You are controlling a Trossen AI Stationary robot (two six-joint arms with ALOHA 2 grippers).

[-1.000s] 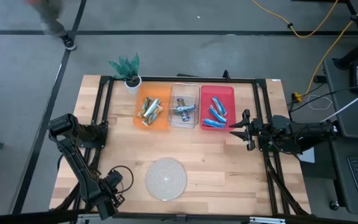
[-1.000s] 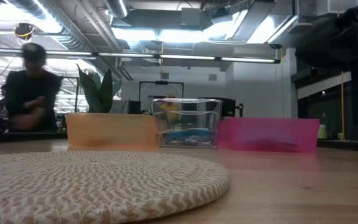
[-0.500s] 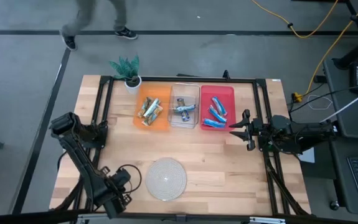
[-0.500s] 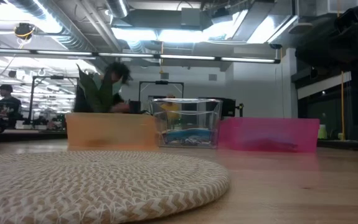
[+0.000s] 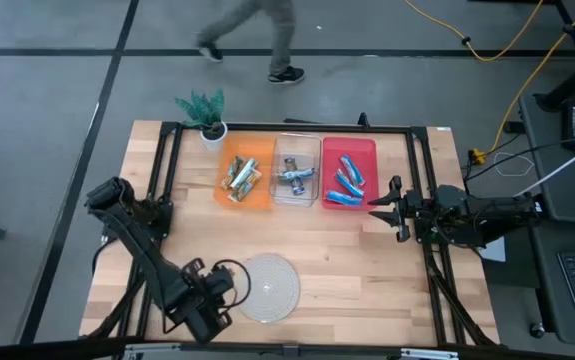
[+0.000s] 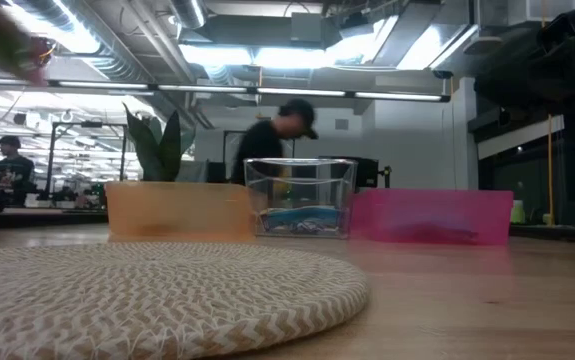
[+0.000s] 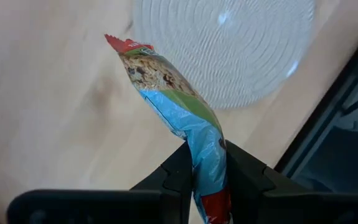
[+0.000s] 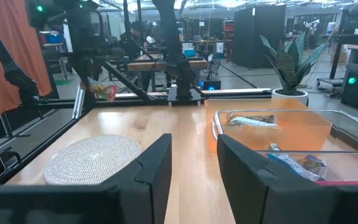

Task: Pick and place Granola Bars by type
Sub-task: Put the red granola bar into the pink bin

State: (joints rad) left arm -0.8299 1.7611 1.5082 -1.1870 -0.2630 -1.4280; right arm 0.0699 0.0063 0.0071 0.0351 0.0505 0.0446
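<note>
1 blue-green-red foil-wrapped granola bar (image 7: pixel 177 102), pinched upright in left gripper (image 7: pixel 205 167) at the round woven beige mat's (image 5: pixel 270 285) near-left edge. Remaining bars in orange bin (image 5: pixel 244 175), clear bin (image 5: pixel 296 169), red bin (image 5: pixel 348 173), far. Right gripper (image 5: pixel 385 207), fingers slightly spread, empty, right of the bins.

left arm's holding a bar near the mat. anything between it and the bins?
Nothing visible. The left gripper is shut on a granola bar at the woven mat's left edge. Bare table lies between the mat and the orange bin, clear bin and red bin.
</note>
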